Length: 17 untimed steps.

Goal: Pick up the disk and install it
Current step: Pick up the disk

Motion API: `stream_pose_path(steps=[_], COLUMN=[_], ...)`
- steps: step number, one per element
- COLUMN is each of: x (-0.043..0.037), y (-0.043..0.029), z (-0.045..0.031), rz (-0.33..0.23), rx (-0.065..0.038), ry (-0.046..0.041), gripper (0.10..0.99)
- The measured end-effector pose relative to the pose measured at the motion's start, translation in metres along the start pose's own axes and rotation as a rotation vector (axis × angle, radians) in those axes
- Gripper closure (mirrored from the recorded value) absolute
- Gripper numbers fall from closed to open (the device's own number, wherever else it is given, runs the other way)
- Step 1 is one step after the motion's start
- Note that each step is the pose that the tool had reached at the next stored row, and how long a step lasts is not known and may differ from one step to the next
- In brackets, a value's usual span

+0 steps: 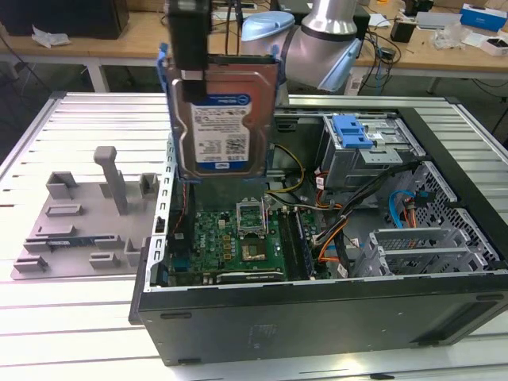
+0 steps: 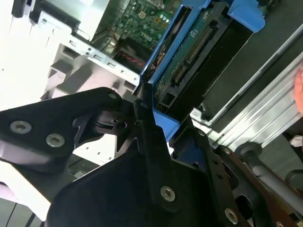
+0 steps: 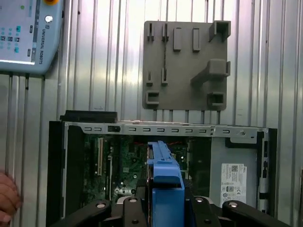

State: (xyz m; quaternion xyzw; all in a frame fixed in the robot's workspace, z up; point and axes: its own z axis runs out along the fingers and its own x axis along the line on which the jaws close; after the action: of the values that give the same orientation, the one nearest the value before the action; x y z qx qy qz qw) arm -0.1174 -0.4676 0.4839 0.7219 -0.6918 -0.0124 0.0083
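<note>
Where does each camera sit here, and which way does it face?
Exterior view: off the arm, looking down into the open black computer case; shows the silver-blue robot arm and black gripper.
First wrist view: rides on the wrist, looking down past the gripper into the case.
Second wrist view: on the wrist, close along the gripper fingers.
Shared: all three show the gripped silver disk in its blue plastic carrier.

Silver arm [image 1: 329, 24] with pale blue joint cap [image 1: 266, 28], black jaws (round silver screws [image 2: 55, 140])
</note>
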Motion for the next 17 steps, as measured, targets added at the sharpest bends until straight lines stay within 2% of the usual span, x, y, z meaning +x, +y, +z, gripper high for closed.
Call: stream_pose_path(steps=[6, 10, 12, 17], x=[0.0145, 0.0270, 0.0340, 0.0423], y=[-0.0282, -0.0587, -0.0775, -0.1015], z=[-0.0010, -0.0019, -0.0025, -0.0033], rz=[0.000, 0.000, 0.000, 0.000], rx=[-0.001, -0.001, -0.001, -0.002], ry=[0.0001, 0.0000, 0.0000, 0.0000], gripper=[0.718, 0.718, 0.718, 0.718])
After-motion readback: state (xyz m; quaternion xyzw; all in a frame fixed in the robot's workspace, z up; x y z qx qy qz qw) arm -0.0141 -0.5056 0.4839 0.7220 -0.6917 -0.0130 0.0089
